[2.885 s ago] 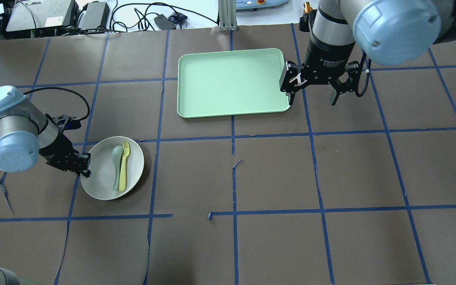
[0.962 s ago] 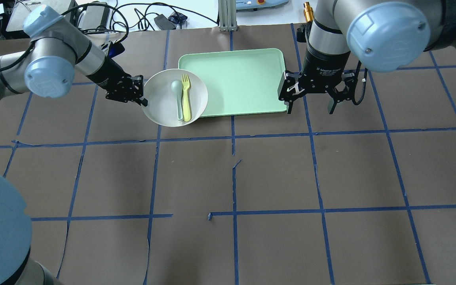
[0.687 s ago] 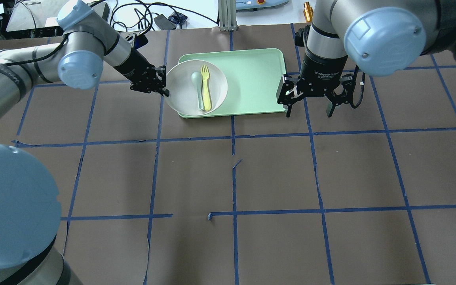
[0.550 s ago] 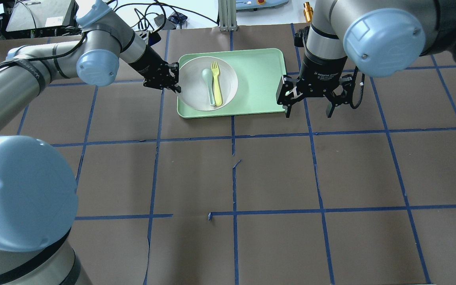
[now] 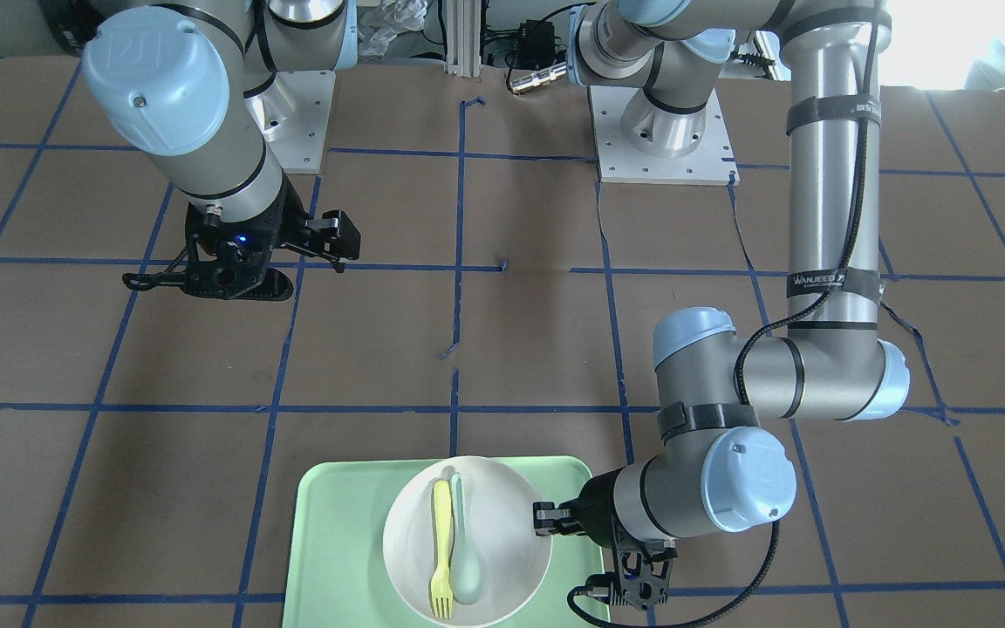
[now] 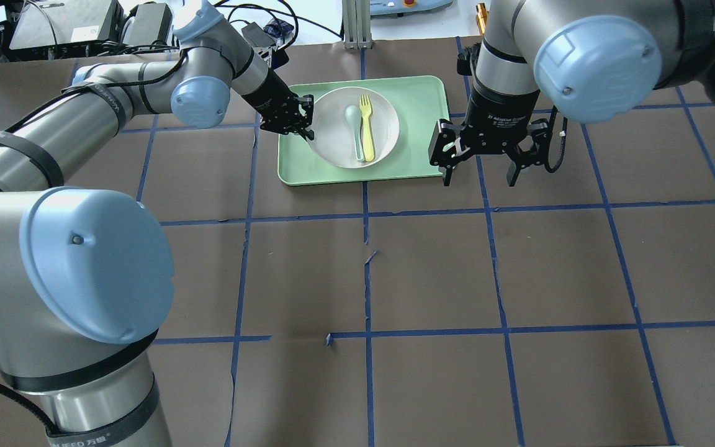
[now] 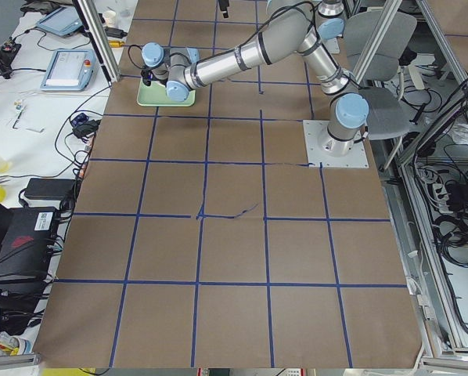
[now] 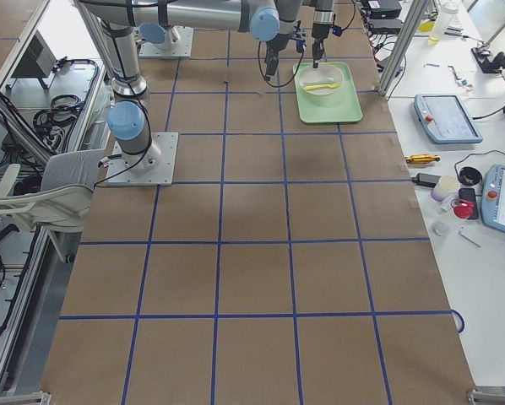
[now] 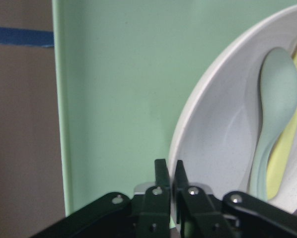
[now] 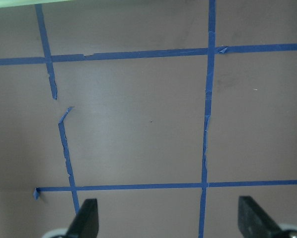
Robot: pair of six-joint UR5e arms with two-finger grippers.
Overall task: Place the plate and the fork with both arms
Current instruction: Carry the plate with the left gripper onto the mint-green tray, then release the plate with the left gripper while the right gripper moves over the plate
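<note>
The off-white plate (image 6: 332, 133) is over the left half of the mint-green tray (image 6: 419, 105). I cannot tell whether it rests on the tray. The pale-yellow fork (image 6: 367, 124) lies in it beside a grey-green spoon (image 6: 354, 127). My left gripper (image 6: 305, 127) is shut on the plate's left rim. The left wrist view shows its fingers (image 9: 162, 178) pinching the rim of the plate (image 9: 223, 148), with the fork (image 9: 282, 163) behind the spoon (image 9: 275, 109). My right gripper (image 6: 477, 180) is open and empty just off the tray's right edge, above the table.
The table is brown paper with a blue tape grid. The front-facing view shows the tray (image 5: 337, 541) near the operators' edge with the plate (image 5: 502, 523) on it. Cables and electronics lie beyond the table's far edge.
My left arm has carried the plate, with fork and spoon in it, from the table's near left to over the tray. My right gripper has drifted slightly nearer and stays open.
</note>
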